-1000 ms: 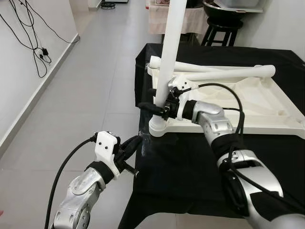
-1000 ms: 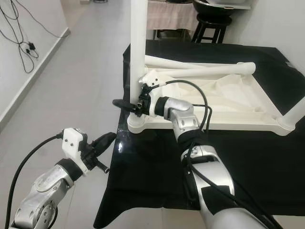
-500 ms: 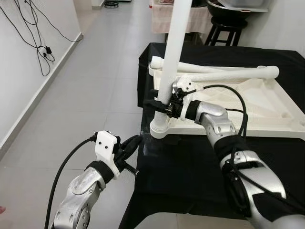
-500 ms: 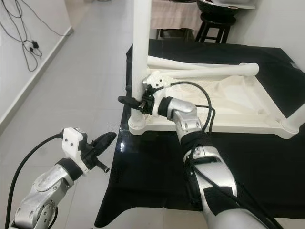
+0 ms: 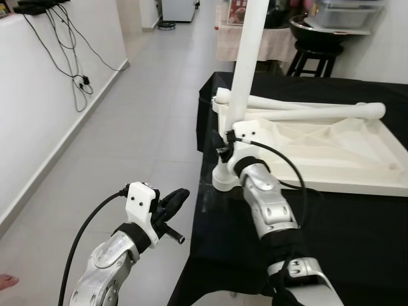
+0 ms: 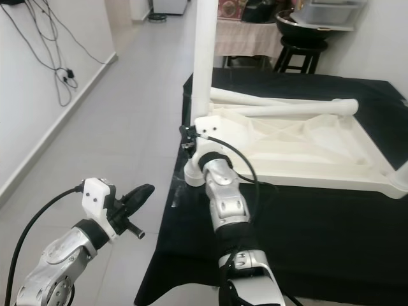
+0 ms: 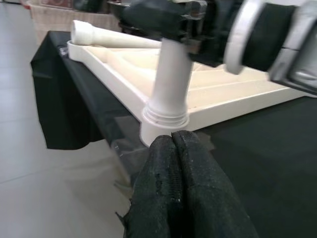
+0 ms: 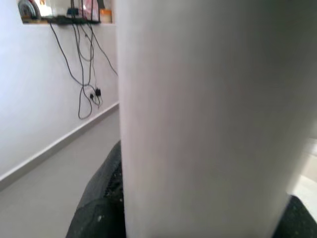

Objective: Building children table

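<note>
2 grippers: right gripper [image 5: 220,150] clamps the upright table leg [image 5: 247,60]; left gripper [image 5: 176,197] closed, empty.

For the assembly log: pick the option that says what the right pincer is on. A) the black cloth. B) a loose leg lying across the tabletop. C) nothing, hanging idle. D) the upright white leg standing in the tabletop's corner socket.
D: the right pincer is closed around the upright white leg just above its corner socket on the upturned tabletop, while the left pincer hovers shut off the table's edge.
</note>
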`<state>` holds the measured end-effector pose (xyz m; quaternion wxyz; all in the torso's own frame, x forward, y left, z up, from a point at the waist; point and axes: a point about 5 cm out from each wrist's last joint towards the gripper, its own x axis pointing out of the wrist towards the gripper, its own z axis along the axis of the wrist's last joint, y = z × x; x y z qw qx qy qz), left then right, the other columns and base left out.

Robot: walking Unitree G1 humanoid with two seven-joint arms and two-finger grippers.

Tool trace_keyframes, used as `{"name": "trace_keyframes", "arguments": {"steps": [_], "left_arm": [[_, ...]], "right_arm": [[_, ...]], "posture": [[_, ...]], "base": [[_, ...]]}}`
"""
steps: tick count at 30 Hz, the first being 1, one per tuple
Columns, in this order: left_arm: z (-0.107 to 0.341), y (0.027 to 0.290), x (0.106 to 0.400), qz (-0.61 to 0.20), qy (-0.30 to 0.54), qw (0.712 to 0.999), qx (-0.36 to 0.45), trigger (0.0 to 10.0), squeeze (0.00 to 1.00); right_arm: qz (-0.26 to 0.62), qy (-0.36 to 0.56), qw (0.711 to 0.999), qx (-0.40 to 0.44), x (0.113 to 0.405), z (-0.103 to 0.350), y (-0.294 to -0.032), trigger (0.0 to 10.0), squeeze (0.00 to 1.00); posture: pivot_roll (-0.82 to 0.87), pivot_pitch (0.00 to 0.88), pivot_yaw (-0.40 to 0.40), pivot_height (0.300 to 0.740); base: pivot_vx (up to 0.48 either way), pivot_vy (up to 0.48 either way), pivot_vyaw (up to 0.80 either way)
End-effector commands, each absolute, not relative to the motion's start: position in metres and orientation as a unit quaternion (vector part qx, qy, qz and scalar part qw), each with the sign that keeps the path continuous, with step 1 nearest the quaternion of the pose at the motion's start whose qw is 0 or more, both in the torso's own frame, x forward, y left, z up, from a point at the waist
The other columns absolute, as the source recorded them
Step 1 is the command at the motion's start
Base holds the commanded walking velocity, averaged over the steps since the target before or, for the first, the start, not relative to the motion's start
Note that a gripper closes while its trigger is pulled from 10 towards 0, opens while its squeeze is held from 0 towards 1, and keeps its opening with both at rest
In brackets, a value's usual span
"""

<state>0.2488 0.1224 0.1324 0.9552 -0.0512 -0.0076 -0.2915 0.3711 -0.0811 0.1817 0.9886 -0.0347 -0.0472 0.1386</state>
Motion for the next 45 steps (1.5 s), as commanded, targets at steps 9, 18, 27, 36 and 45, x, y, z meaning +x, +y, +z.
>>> {"name": "trace_keyframes", "arguments": {"steps": [9, 18, 27, 36, 45], "left_arm": [[0.131, 0.122, 0.248, -0.291, -0.003, 0.955, -0.051, 10.0, 0.00], [0.131, 0.121, 0.248, -0.291, -0.003, 0.955, -0.051, 10.0, 0.00], [0.130, 0.119, 0.248, -0.291, -0.001, 0.955, -0.050, 10.0, 0.00], [0.129, 0.119, 0.246, -0.288, -0.001, 0.956, -0.046, 10.0, 0.00], [0.129, 0.119, 0.244, -0.287, -0.001, 0.957, -0.044, 10.0, 0.00]], "right_arm": [[0.138, 0.000, 0.989, -0.055, 0.379, 0.172, -0.090, 10.0, 0.39], [0.199, -0.040, 0.978, -0.058, 0.392, 0.206, -0.103, 10.0, 1.00], [0.385, -0.057, 0.914, -0.117, 0.393, 0.220, -0.094, 10.0, 0.00], [0.492, -0.018, 0.864, -0.102, 0.389, 0.211, -0.085, 10.0, 0.00], [0.505, -0.015, 0.859, -0.077, 0.391, 0.212, -0.087, 0.0, 0.00]], "posture": [[0.05, 0.095, -0.055, 0.740], [0.05, 0.089, -0.061, 0.740], [0.06, 0.081, -0.066, 0.740], [0.09, 0.079, -0.074, 0.740], [0.10, 0.082, -0.077, 0.740]], "base": [[0.000, 0.000, 0.00], [0.000, 0.000, 0.00], [0.000, 0.000, 0.00], [0.000, 0.000, 0.00], [0.000, 0.000, 0.00]]}}
